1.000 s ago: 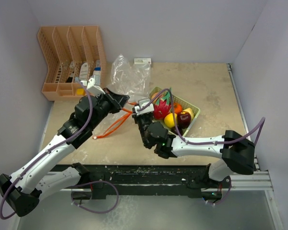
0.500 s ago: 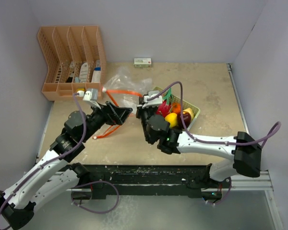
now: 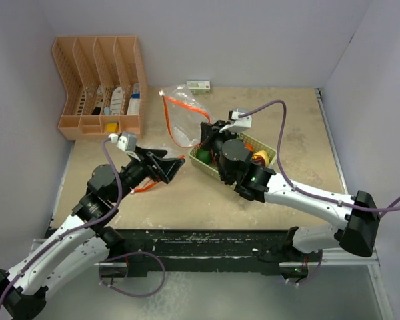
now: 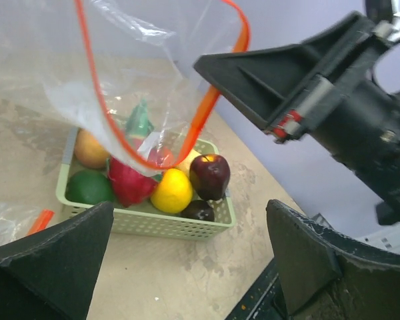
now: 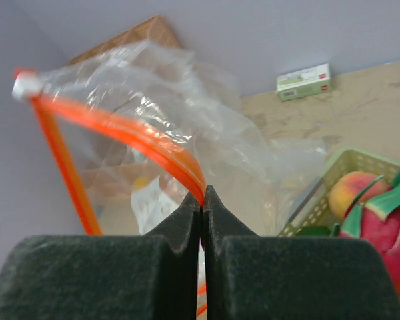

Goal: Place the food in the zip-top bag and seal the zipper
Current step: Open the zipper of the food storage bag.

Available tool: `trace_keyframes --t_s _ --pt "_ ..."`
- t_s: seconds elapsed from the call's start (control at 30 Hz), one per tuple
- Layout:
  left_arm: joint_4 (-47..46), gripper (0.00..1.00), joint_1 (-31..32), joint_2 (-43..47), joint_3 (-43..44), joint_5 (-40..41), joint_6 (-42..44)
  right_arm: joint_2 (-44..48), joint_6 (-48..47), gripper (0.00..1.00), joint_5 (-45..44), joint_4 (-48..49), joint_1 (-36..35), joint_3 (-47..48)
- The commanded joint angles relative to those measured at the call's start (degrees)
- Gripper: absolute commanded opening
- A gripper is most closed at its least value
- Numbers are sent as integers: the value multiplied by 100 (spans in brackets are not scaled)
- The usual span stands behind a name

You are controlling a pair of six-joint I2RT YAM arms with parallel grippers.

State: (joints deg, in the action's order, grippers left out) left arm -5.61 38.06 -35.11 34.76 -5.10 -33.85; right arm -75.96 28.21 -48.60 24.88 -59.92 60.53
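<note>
Jaws first: the left jaws stand wide apart with nothing in them, well above the desk (image 3: 300,127) and facing the bag and tray. Just right of them the zip-top bag (image 3: 181,115) hangs in the air above the desk. Its zipper (image 3: 165,115) is bowed into an open loop, with the white slider (image 5: 24,85) at one end. The right jaws are clenched on that zipper, pinching the strip on the side nearest the tray. Right again sits the green tray (image 4: 187,225) with the food (image 4: 172,191) in it; I see none in the bag.

As I judge it, the step in hand is opening the mouth for loading. I would keep the right pinch firm and bring the left in on the free side of the strip, not the thin film. Then I would draw the two sides apart so the loop faces the tray.

Counts: two arms, two bags, one tray, one orange organiser (image 3: 100,73), one small box (image 3: 198,85). In the tray I make out seven pieces: peach-coloured, green, pink-red, yellow, dark red, dark purple, and a small red one seen through the film. More may be hidden.
</note>
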Motion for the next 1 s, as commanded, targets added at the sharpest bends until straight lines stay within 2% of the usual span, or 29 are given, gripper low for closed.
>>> trace_keyframes --t_s 0.0,0.1,0.4,0.97 --pt "-195 99 20 -262 304 612 -55 249 614 0 483 -84 -46 161" --pt "-185 99 25 -395 351 991 -212 304 697 0 544 -101 -46 94" --pt "-1358 100 22 -364 68 1490 -623 416 841 0 665 -81 -44 -88" --pt "-1955 81 25 -1432 -6 2011 -573 1019 1035 0 1317 -62 -44 -533"
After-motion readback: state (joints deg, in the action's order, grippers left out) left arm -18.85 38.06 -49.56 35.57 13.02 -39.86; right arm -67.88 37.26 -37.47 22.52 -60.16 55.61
